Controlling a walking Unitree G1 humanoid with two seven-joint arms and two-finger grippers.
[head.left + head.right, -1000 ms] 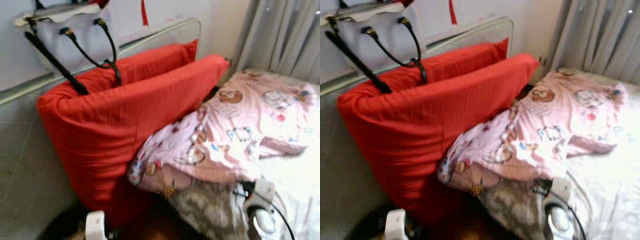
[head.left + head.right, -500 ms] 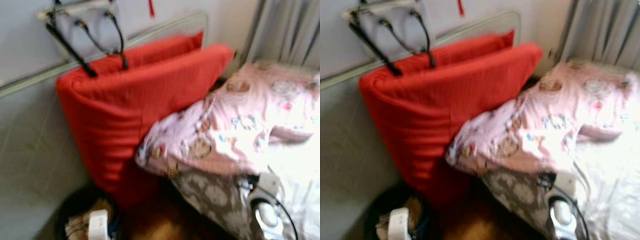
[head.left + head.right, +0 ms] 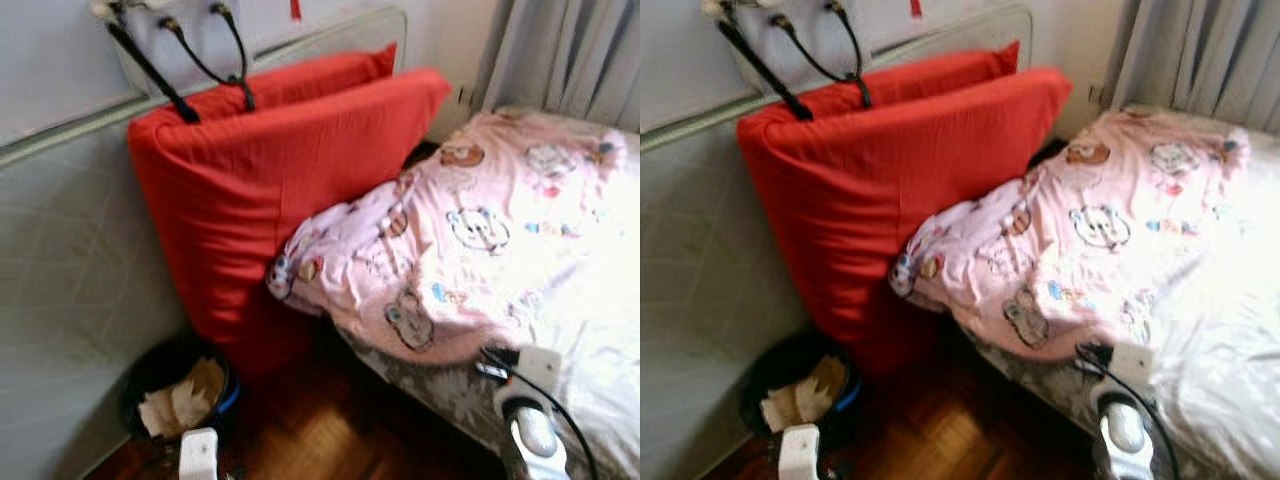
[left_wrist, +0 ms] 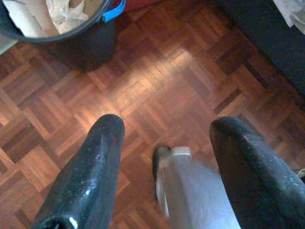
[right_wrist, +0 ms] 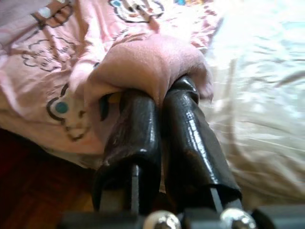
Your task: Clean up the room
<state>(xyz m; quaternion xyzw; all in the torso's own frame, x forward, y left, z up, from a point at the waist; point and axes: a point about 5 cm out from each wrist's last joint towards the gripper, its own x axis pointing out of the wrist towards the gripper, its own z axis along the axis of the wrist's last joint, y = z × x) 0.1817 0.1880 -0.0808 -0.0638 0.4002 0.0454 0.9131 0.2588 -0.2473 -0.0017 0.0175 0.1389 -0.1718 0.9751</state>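
A pink blanket (image 3: 470, 230) with cartoon prints lies crumpled across the bed, over a white sheet (image 3: 600, 330). My right gripper (image 5: 162, 102) is shut on a fold of this blanket (image 5: 143, 62) near the bed's edge, and the cloth wraps over its fingertips. My right arm (image 3: 530, 430) is low at the bed's side. My left gripper (image 4: 167, 126) hangs open above the parquet floor (image 4: 167, 71), holding nothing, with a blurred silver part below it. A black bin (image 4: 71, 28) of crumpled paper stands close to it.
A big red cushion (image 3: 270, 190), folded double, leans upright against a grey padded panel (image 3: 70, 230), touching the blanket's end. A pale handbag (image 3: 190, 40) with black straps hangs above them. The bin (image 3: 175, 395) sits at the cushion's foot. Grey curtains (image 3: 570, 50) hang behind the bed.
The camera has tipped down, bringing the bin and the wooden floor into view. The pink blanket now spreads lower over the bed's edge, nearer my right arm.
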